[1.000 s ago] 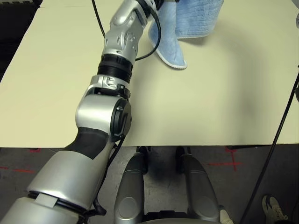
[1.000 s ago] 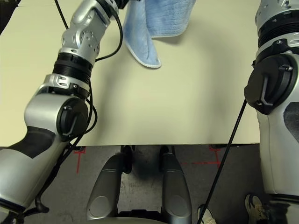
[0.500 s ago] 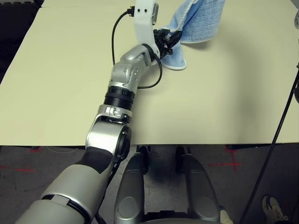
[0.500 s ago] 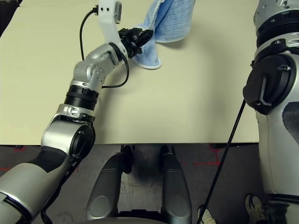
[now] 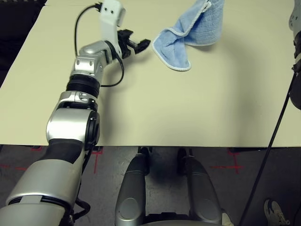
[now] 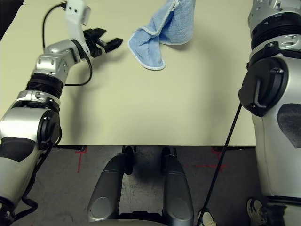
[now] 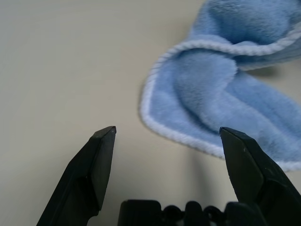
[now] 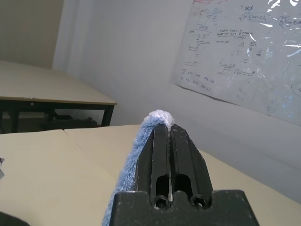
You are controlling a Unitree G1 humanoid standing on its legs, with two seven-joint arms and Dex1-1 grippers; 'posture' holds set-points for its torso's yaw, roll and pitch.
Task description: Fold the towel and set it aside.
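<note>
Fold not yet made: the towel hangs by its top edge from the right gripper, clamped on it, lower end bunched on the table; left gripper spread, empty, just beside.

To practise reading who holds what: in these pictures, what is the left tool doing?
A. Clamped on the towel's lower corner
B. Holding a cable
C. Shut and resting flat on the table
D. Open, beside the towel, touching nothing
D. The left tool has its fingers spread with bare table between them, just clear of the towel, whose upper part is pinched in the shut right tool.
</note>
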